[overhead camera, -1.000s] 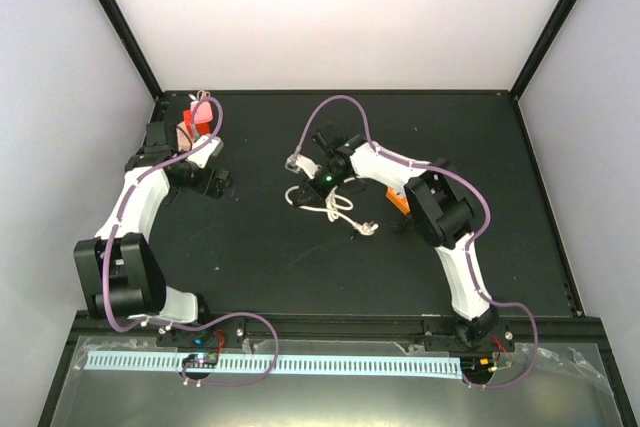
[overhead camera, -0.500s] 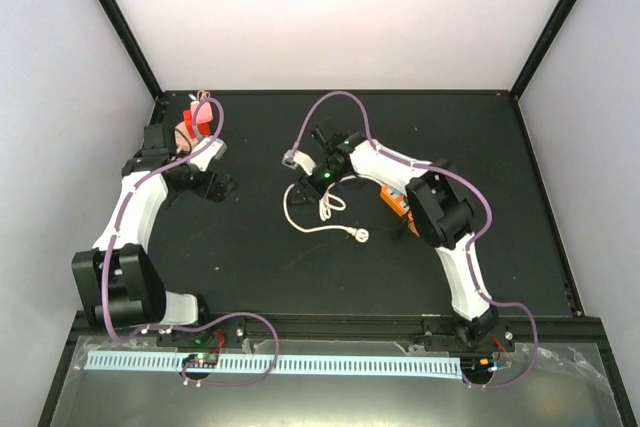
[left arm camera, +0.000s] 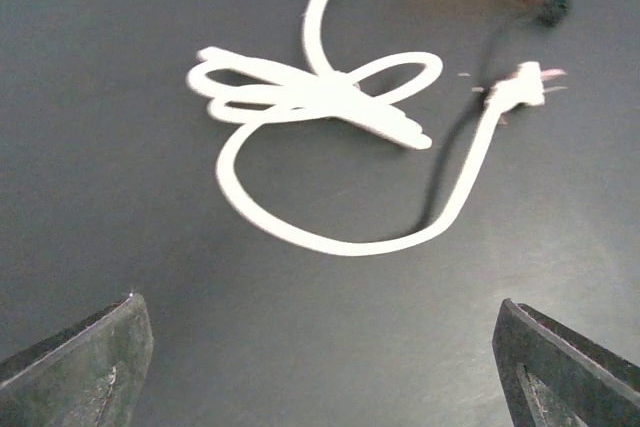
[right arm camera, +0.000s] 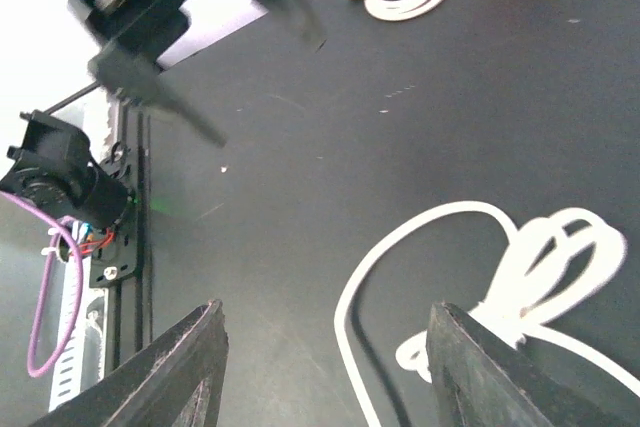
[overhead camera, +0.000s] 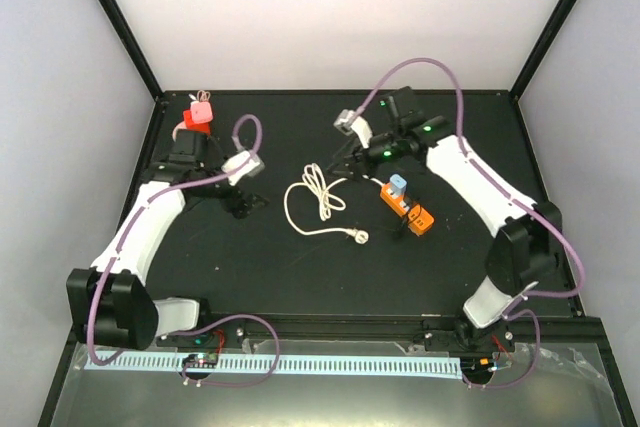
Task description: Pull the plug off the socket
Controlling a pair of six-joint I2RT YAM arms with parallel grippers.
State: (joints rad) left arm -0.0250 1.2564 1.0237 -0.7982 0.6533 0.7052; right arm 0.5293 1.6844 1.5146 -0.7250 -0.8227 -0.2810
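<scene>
Plug out: the white plug [overhead camera: 357,237] lies loose on the black table [overhead camera: 470,127], near the orange socket block [overhead camera: 410,209] but apart from it.
Judged light and hard-bodied; its limp white cable [overhead camera: 315,192] would trail. Best gripped across the body, not the cord. Right gripper [right arm camera: 325,309] and left gripper [left arm camera: 320,302] both released, empty. No legible markings.
</scene>
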